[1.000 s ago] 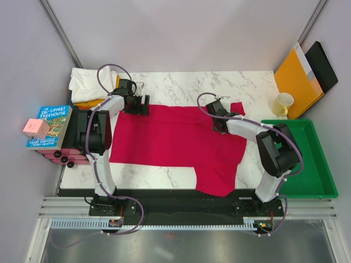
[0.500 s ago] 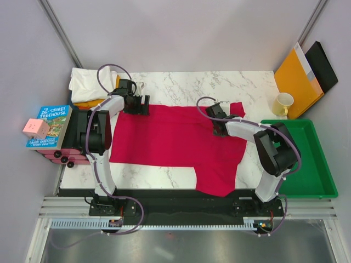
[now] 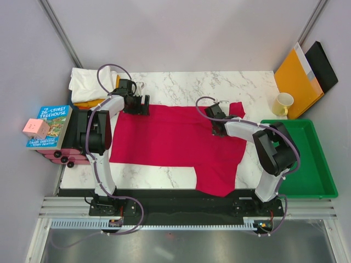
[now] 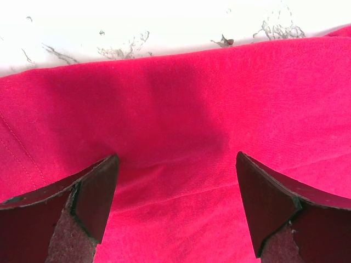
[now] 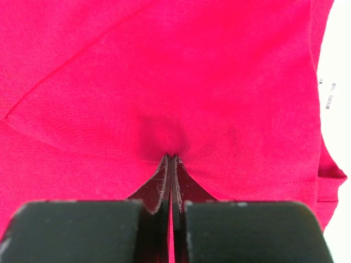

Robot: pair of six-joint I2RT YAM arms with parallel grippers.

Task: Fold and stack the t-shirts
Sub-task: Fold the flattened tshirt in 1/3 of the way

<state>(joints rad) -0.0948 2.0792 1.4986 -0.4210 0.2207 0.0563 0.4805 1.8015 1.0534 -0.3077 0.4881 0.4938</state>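
Two arms reach over the crimson t-shirt [image 3: 164,145] in the top view. It lies spread flat on the marble table [image 3: 181,85], with a white t-shirt [image 3: 88,82] bunched at the far left corner. Over the last second the right gripper [image 3: 214,113] has lowered slightly, the left gripper [image 3: 141,104] has stayed put, and the cloth's outline looks unchanged. Left wrist view: jaws spread wide, tips on red fabric just inside its far hem, nothing pinched. Right wrist view: jaws pressed together on a small tuck of shirt. One side seems secured, and the left likely must close before any fold begins.
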